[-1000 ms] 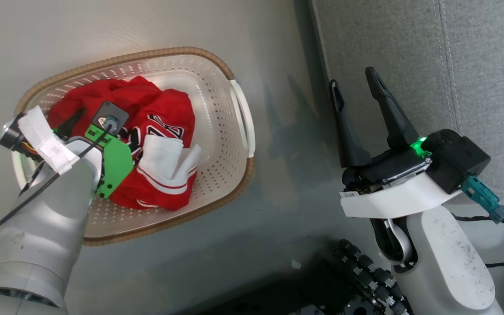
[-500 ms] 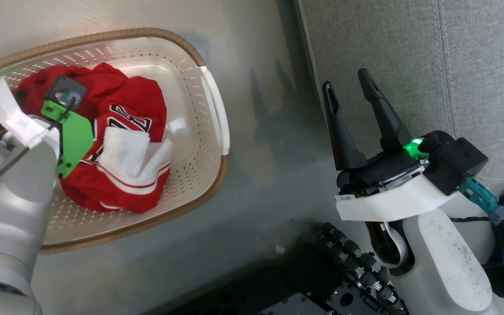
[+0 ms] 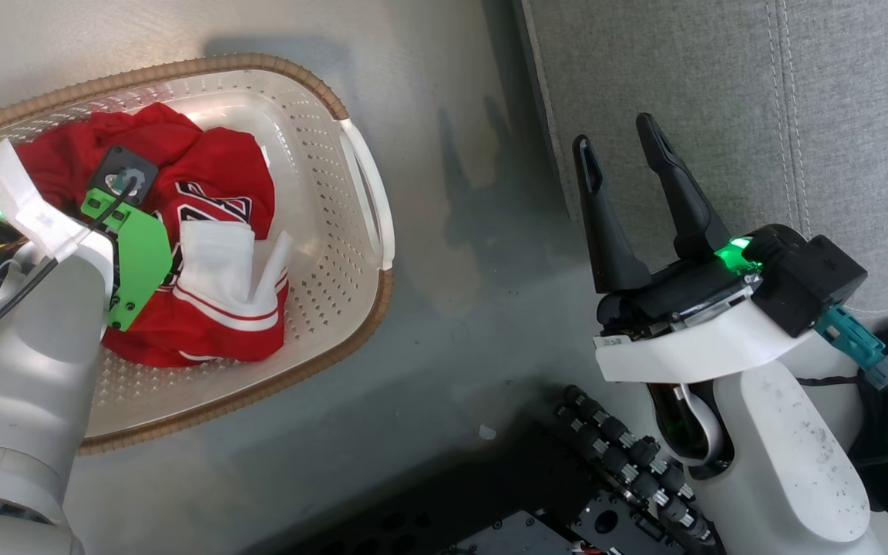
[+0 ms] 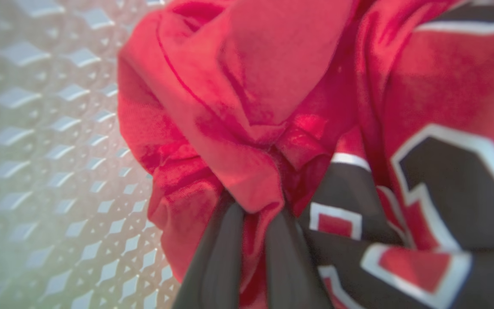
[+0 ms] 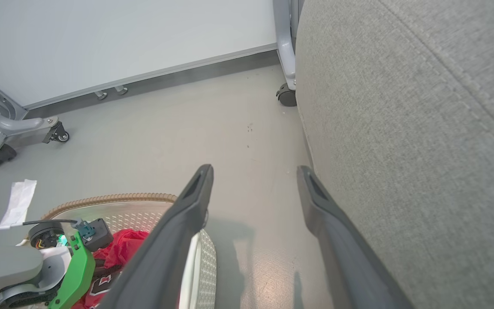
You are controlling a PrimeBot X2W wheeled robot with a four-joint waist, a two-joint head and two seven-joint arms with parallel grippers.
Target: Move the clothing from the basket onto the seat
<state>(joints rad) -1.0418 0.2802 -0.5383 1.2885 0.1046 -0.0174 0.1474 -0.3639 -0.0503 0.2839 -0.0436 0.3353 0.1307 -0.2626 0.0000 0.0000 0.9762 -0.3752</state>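
Your left claw (image 4: 253,210) is clamped on a red fold of the clothing (image 3: 213,193), heaped in the basket (image 3: 321,208) on the floor (image 3: 452,347) left of the seat (image 3: 721,77); lift straight up clear of the rim (image 3: 259,391) before swinging right, where your right claw (image 3: 615,132) hangs spread wide.
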